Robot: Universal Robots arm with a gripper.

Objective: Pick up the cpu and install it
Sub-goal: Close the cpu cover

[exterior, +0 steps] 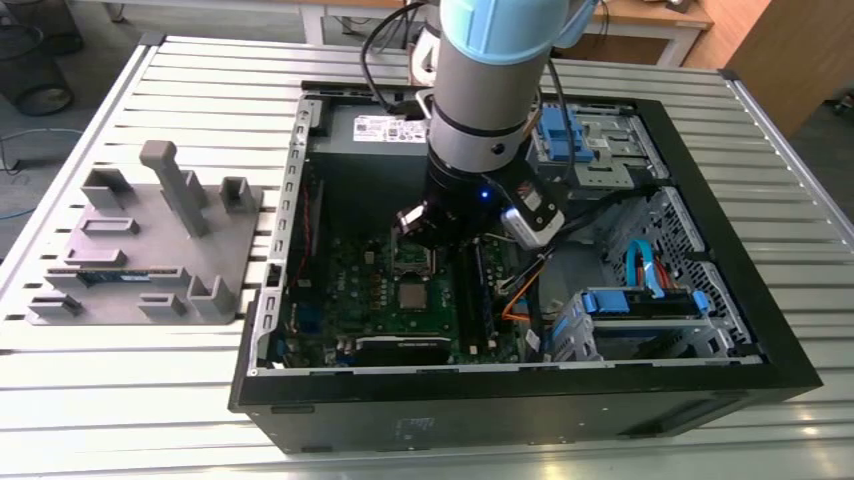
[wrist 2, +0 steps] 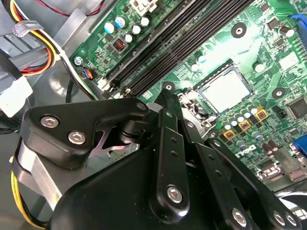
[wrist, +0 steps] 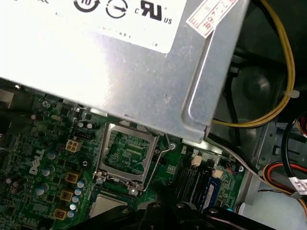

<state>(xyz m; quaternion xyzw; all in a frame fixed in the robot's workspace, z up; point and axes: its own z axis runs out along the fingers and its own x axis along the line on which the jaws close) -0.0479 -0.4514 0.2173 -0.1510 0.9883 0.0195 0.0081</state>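
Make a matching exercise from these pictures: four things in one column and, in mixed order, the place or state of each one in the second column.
1 cpu
2 socket frame
3 grey fixture
4 power supply

A outside the computer case
B silver box with a white label
C swung open
D lying flat on the motherboard

Pairs: 1-D, 2-C, 3-A, 4-B

Gripper (wrist 2: 165,98): black linkage, over the green motherboard (wrist 2: 283,62);
Cpu (wrist 2: 225,91): flat in its socket, near the gripper's tip, apart;
Memory slots (wrist 2: 177,43): beyond the gripper;
Wires (wrist 2: 33,52): beside it
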